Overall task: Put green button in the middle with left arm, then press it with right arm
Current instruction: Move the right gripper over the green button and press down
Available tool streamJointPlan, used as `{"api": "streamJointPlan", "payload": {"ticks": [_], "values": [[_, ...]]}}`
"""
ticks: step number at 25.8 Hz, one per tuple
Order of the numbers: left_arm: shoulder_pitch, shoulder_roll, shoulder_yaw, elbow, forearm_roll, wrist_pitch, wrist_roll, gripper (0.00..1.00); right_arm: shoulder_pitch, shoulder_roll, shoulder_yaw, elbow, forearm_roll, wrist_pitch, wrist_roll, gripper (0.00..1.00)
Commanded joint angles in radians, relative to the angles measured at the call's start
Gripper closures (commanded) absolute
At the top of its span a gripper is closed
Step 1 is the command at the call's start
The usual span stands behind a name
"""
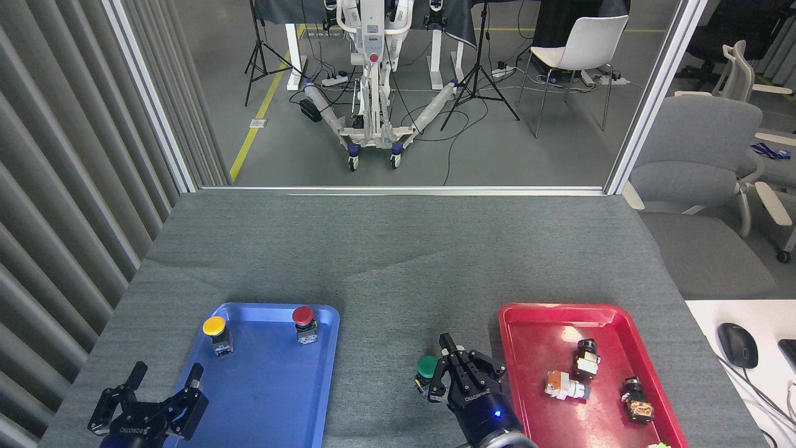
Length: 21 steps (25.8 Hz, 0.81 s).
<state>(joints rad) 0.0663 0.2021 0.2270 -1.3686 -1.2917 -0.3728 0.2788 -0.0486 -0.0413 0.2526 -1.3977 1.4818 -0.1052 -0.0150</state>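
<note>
Green button point(427, 367), a round glossy dark-green cap on a small grey block base, sits on the bare grey carpet-textured tabletop point(398, 261) between the two trays, at about 6 o'clock in the head view. Right gripper point(453, 362), black linkage fingers on a black cylindrical wrist with a blue light, is just beside the button at its 3 o'clock, fingertips drawn together, nothing between them; contact with the cap cannot be told. Left gripper point(165, 379), same black linkage build with white lettering, hangs at 7 o'clock over the near-left corner of the blue tray point(273, 404), fingers spread apart and empty. Blue tray is smooth plastic with rounded corners and holds a yellow-capped button point(215, 328) and a red-capped button point(303, 318), both upright. Red tray point(535, 323), glossy plastic, at 4 o'clock, holds three small switch parts lying loose.
</note>
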Motion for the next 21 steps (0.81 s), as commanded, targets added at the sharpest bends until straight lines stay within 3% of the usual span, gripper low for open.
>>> {"api": "streamJointPlan", "payload": {"ticks": [1, 9, 21], "values": [[-0.002, 0.002, 0.000, 0.000, 0.000, 0.000, 0.000, 0.01, -0.020, 0.023, 0.036, 0.055, 0.003, 0.009, 0.003, 0.91], [0.004, 0.002, 0.000, -0.007, -0.001, -0.001, 0.002, 0.01, -0.043, 0.031, 0.036, 0.163, 0.003, 0.019, 0.001, 0.91], [-0.002, -0.003, 0.000, -0.001, -0.001, 0.002, 0.000, 0.01, -0.045, 0.032, 0.036, 0.175, 0.003, 0.027, -0.005, 0.91]]}}
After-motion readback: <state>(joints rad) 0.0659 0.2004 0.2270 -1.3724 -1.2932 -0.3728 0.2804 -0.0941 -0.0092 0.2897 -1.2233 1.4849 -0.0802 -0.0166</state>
